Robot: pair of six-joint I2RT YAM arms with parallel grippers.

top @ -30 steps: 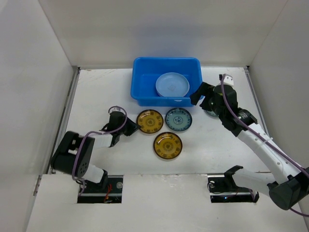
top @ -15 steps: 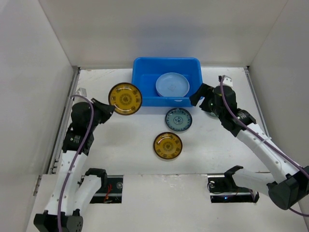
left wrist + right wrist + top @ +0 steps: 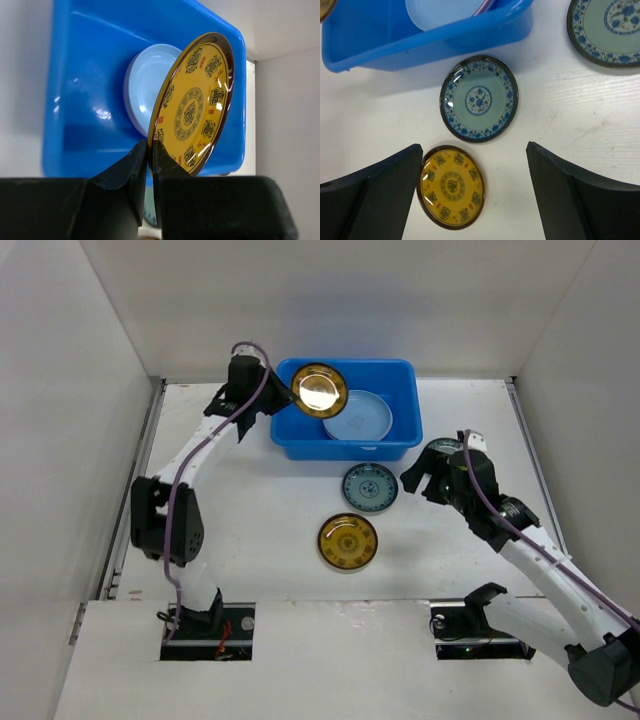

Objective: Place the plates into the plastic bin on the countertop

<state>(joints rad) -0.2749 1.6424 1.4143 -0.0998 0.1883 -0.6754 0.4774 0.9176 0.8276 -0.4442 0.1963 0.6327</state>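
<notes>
Amber patterned plate (image 3: 192, 107), rim pinched in my left gripper (image 3: 150, 152), hung tilted over the plastic bin's (image 3: 85, 75) ten-o'clock part, while my right gripper (image 3: 473, 146) gaped wide at its four o'clock.

Left arm (image 3: 203, 450) and right arm (image 3: 546, 562) match — white links, black joints, purple cable (image 3: 252, 345) — with black end effector fingers (image 3: 380, 200).

We log top view: high, behind near edge, looking down on whole bench (image 3: 260, 530). Left wrist: close, over blue bin (image 3: 85, 75) at far edge. Right wrist: looking down mid-bench; shares bin front, teal plate (image 3: 479, 98) with top.
</notes>
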